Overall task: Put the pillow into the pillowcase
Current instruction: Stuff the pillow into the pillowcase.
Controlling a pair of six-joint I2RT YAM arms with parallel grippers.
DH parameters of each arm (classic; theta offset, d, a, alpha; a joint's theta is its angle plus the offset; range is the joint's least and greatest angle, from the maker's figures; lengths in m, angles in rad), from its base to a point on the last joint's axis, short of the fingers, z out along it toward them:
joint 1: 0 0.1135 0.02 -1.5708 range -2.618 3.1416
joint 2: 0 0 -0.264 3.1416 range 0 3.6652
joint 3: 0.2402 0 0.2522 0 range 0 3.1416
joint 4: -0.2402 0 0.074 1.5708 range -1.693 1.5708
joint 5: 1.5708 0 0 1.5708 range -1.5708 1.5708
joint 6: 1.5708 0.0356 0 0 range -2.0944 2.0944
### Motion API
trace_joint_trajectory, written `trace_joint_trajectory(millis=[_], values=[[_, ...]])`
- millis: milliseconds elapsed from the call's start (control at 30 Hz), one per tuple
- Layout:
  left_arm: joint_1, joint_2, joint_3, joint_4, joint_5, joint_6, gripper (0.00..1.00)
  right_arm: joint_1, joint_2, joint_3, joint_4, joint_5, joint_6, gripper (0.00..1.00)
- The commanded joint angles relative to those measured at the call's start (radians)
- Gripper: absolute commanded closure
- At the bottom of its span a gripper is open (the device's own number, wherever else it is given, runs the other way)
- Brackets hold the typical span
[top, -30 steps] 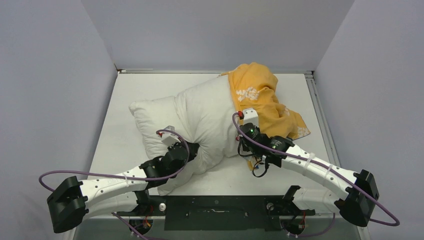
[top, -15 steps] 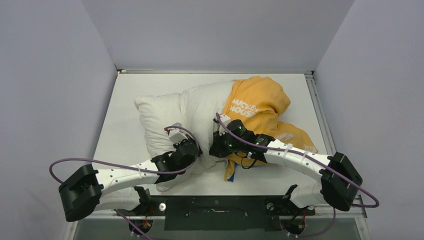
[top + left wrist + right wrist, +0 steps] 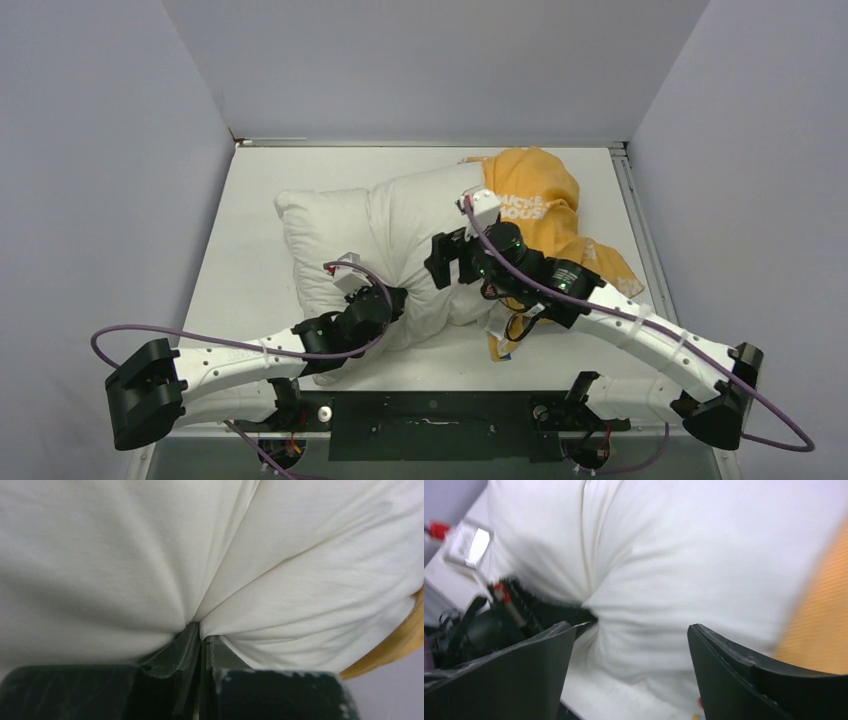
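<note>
The plump off-white pillow (image 3: 370, 235) lies across the middle of the table, its right end tucked into the orange-yellow pillowcase (image 3: 540, 195). The case bunches at the back right, and one flap hangs down near the front (image 3: 500, 345). My left gripper (image 3: 395, 300) is shut on a pinch of the pillow's upper surface; in the left wrist view the pillow (image 3: 150, 555) puckers into the closed tips (image 3: 202, 635). My right gripper (image 3: 445, 262) hovers open over the pillow's middle. Its wrist view shows the pillow (image 3: 674, 555) between the spread fingers (image 3: 631, 630), which hold nothing, with the pillowcase (image 3: 824, 620) at the right.
The white table (image 3: 250, 200) is walled by grey panels on the left, back and right. A black mounting bar (image 3: 430, 410) runs along the near edge between the arm bases. Purple cables loop off both arms.
My right gripper has opened, let go of the pillowcase and moved back over the pillow. The case's edge has slipped to the right, baring more pillow. The left gripper keeps its pinch.
</note>
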Motion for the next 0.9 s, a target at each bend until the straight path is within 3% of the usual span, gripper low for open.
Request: trace_joint_trajectory(millis=[0,67,167,300,600,633,700,767,800,867], values=[[-0.023,-0.012,-0.05,-0.1,0.108,-0.046,1.0,-0.032,-0.056,0.16,-0.036,0.384,-0.109,0.06],[-0.023,-0.01,-0.047,-0.101,0.108,-0.043,1.0,-0.106,-0.017,0.226,-0.042,0.405,-0.144,0.0],[-0.023,-0.001,-0.036,-0.101,0.12,-0.032,1.0,-0.28,0.099,0.331,-0.066,0.334,-0.18,0.0],[-0.023,0.013,-0.024,-0.098,0.134,-0.02,1.0,-0.425,0.261,0.473,-0.084,0.24,-0.204,0.0],[-0.023,0.039,-0.028,-0.085,0.161,-0.014,1.0,-0.512,0.579,0.704,-0.1,0.114,-0.211,0.16],[-0.023,0.04,-0.028,-0.082,0.164,-0.014,1.0,-0.516,0.601,0.724,-0.105,0.099,-0.21,0.2],[-0.023,0.041,-0.03,-0.081,0.167,-0.014,1.0,-0.52,0.647,0.765,-0.125,0.07,-0.208,0.47],[-0.023,0.037,-0.031,-0.083,0.167,-0.011,1.0,-0.52,0.678,0.798,-0.148,0.028,-0.214,0.82],[-0.023,0.035,-0.03,-0.086,0.165,-0.009,1.0,-0.52,0.681,0.802,-0.151,0.004,-0.214,0.93],[-0.022,0.029,-0.03,-0.093,0.161,-0.008,1.0,-0.518,0.648,0.778,-0.124,-0.088,-0.208,0.95]])
